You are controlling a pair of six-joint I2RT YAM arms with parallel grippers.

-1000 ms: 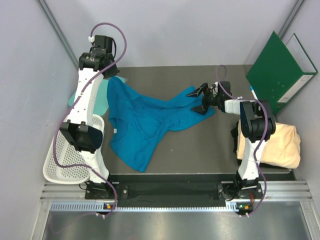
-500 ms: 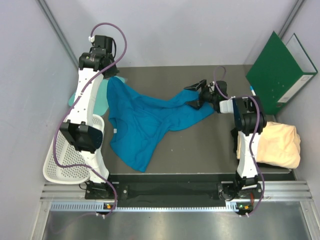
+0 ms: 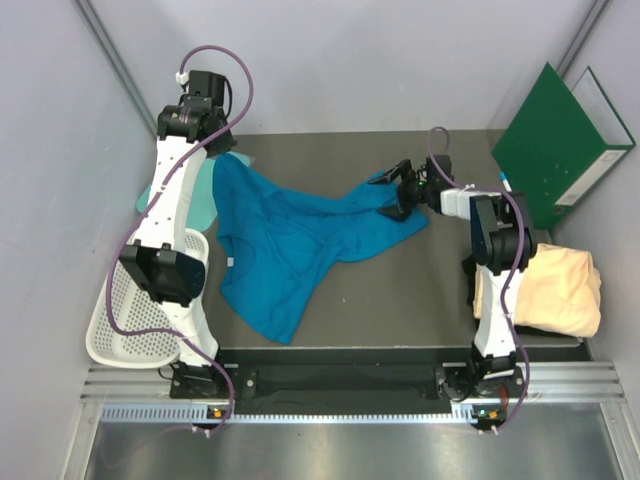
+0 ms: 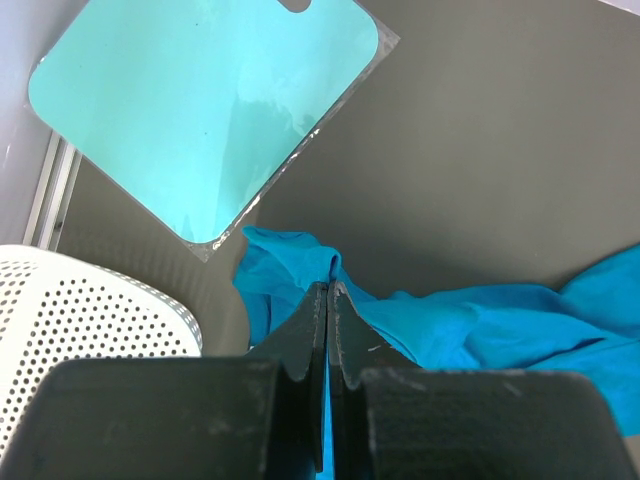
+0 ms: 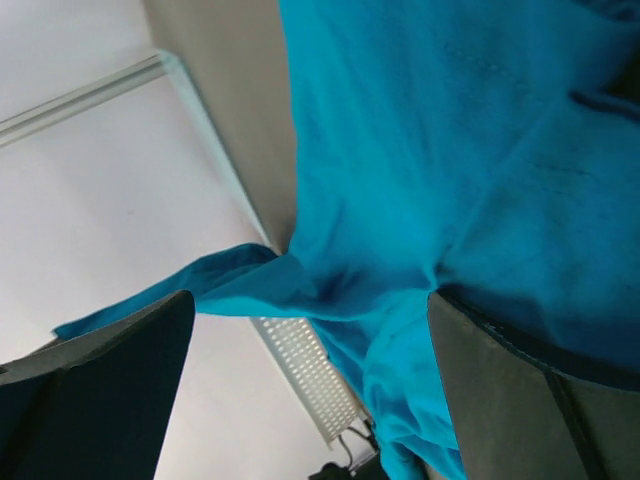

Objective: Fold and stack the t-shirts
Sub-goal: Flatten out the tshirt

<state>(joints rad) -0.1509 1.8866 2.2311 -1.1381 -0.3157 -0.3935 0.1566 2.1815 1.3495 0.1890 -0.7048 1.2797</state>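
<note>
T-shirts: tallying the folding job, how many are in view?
2: the blue t-shirt spread in the middle; the cream t-shirt bundled on the right. Others could be hidden beneath.

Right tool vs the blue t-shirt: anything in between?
Nothing visible. The right tool stands open at the blue t-shirt's right-hand edge, and its wrist view shows blue cloth between the fingers. The cream t-shirt lies off to the side, clear of it.

Obstacles: blue t-shirt (image 3: 300,240) is blocking my table's (image 3: 400,300) middle; near-right strip is lying open; green binder (image 3: 555,140) is crowding far right.
</note>
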